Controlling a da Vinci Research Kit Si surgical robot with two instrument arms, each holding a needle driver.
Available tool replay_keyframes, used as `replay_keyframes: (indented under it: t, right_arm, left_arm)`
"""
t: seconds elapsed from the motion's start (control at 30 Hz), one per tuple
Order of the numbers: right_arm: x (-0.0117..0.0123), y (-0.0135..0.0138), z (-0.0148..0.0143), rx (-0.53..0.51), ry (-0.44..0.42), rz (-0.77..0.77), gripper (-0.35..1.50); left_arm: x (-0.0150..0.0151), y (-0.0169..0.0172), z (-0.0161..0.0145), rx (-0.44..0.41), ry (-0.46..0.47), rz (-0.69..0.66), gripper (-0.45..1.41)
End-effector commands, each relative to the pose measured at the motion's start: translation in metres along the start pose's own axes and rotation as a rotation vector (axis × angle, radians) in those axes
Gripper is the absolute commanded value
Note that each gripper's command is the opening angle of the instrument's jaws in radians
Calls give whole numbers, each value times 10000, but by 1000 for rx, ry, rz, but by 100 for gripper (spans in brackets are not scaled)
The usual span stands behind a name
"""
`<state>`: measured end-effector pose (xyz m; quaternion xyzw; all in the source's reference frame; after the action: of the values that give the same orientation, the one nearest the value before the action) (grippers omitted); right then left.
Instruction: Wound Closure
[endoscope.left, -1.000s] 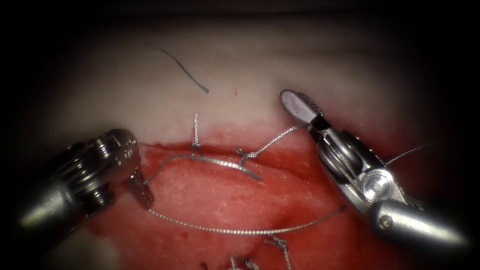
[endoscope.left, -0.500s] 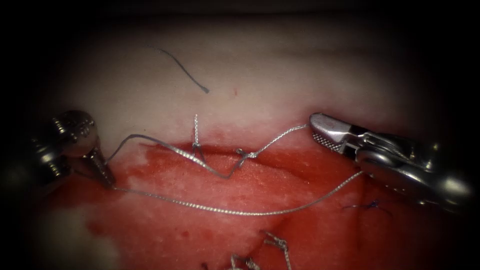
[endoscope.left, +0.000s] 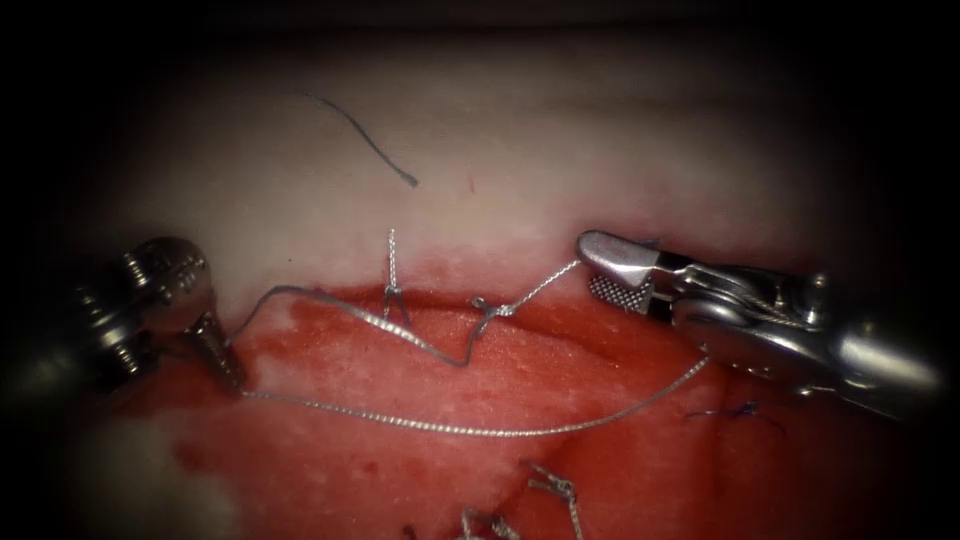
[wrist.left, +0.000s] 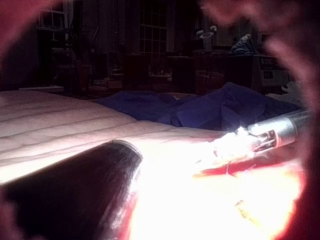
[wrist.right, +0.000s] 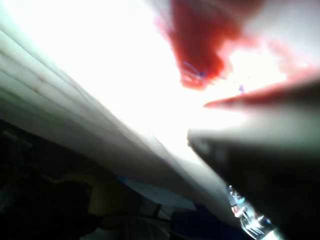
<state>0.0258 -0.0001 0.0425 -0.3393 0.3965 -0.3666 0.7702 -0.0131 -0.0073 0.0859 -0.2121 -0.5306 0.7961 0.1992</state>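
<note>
The tissue (endoscope.left: 480, 200) is pale at the back and covered in red fluid (endoscope.left: 440, 390) at the front, with the cut (endoscope.left: 430, 298) running across it. At the left end, my left tool (endoscope.left: 233, 378) is shut on the thread (endoscope.left: 460, 430). One strand runs from it up and across to a knot (endoscope.left: 490, 310) on the cut. The other strand sweeps along the front and passes under the right tool. My right tool (endoscope.left: 592, 268) comes in level from the right, open, with the knot's thread tail (endoscope.left: 545, 285) reaching to its tips. It holds nothing.
An earlier stitch's tail (endoscope.left: 391, 262) stands upright at the cut. Cut ends of thread (endoscope.left: 550, 488) lie at the front, a dark loose piece (endoscope.left: 365, 135) on the pale tissue, and a blue scrap (endoscope.left: 738, 412) under the right tool. A metal tool (wrist.left: 272, 134) gleams over the lit tissue.
The left tool drew the thread leftward, stretching the loop across the cut. The right tool swung from pointing up to level, then moved left to the thread tail.
</note>
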Motion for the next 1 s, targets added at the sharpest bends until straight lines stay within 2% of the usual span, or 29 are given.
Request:
replay_keyframes:
  t: [0.03,0.23,0.27,0.3,0.37,0.4,0.5,0.73,0.9,1.0]
  right_arm:
    - [-5,12,8,-11,-5,-2,125]
    - [-14,5,21,-1,-65,-6,123]
    - [-15,3,23,0,-74,-7,114]
    - [-17,-1,26,0,-81,-9,81]
    - [-18,-7,30,-1,-93,-8,-15]
    - [-20,-9,34,1,-109,-8,-35]
    - [-30,-8,49,-1,-140,-111,-35]
    - [-61,2,98,-66,-96,-190,-35]
    - [-87,3,130,-78,-79,-247,-35]
    - [-98,-2,143,-89,-68,-265,-35]
  left_arm:
    - [10,4,-12,6,7,6,-45]
    - [10,4,-10,12,-1,12,-45]
    - [10,4,-10,18,-9,11,-45]
    - [8,5,-8,28,-22,14,-45]
    - [3,8,-5,58,-60,31,-45]
    - [-1,11,-1,72,-80,43,-45]
    - [-9,16,12,118,-149,49,-45]
    - [-14,28,57,197,-288,79,-45]
    - [-11,38,62,205,-302,85,-45]
    - [-21,46,64,198,-295,60,-45]
